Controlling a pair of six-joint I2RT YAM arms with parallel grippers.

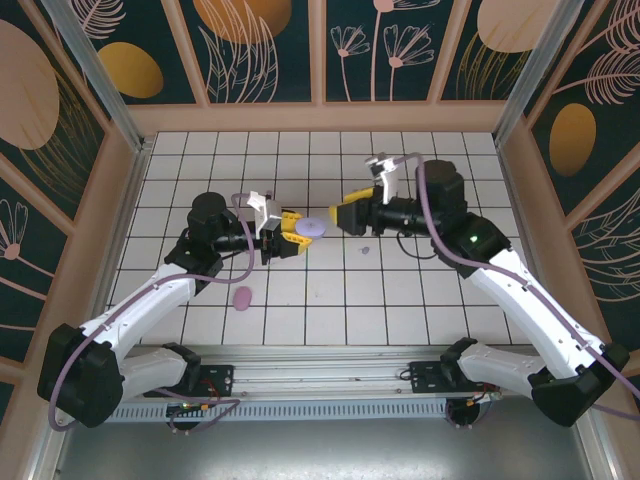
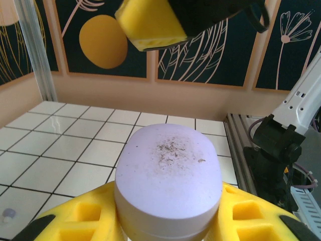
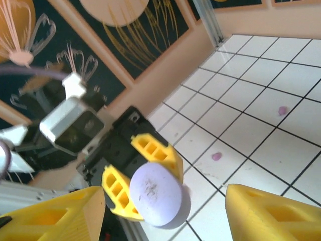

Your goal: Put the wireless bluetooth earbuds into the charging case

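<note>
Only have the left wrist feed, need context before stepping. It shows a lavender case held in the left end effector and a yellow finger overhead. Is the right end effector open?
Observer: Yes. The right end effector is open, its fingers spread wide, facing the lavender case.
Operator: How many earbuds are loose?
Observer: Right wrist view shows two. One pinkish earbud lies on the tiles, and a second earbud lies farther off.
Operator: Any other case?
Observer: A pink oval case lies on the tiles beside the left arm, with nothing touching it.
</note>
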